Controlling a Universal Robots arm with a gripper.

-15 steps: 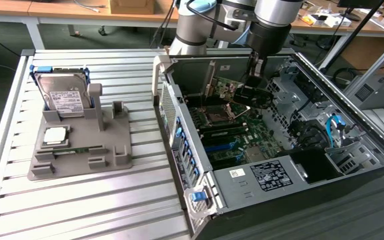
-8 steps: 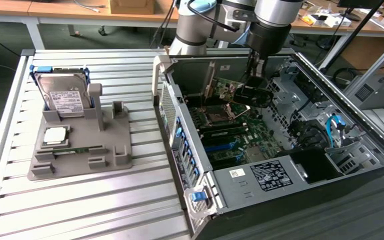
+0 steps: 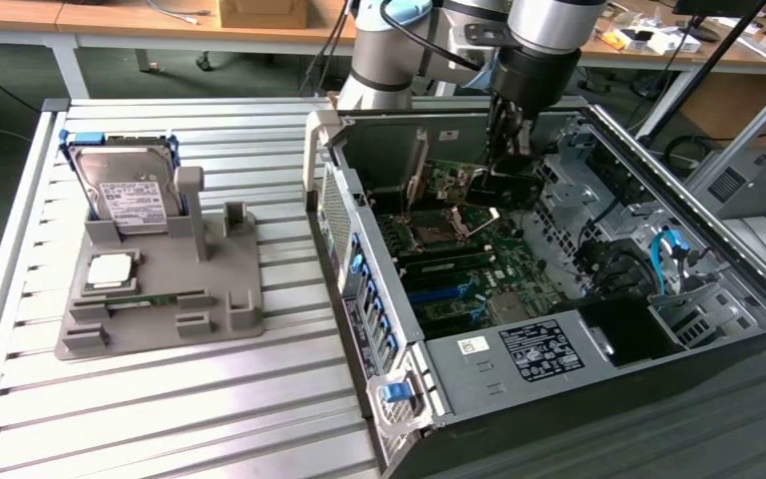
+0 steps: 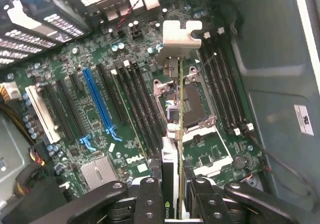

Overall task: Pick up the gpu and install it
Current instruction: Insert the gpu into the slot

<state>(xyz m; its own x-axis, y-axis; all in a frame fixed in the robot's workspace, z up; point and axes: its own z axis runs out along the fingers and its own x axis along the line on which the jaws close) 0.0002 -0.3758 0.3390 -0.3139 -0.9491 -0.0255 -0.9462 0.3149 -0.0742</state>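
Gripper [image 3: 501, 183] in the exterior view hangs inside the open case [image 3: 702, 299], around 1 o'clock of the picture, pinching the gpu [image 3: 503, 190] edge-on above the motherboard [image 3: 470, 269]. Wrist view: fingers [image 4: 147, 199] clamp the thin card [image 4: 172, 179] by its edges. I'd guess it's light, stiff, fragile; hold edges only.

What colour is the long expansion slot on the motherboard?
Blue; the long expansion slot on the green motherboard shows best in the wrist view.
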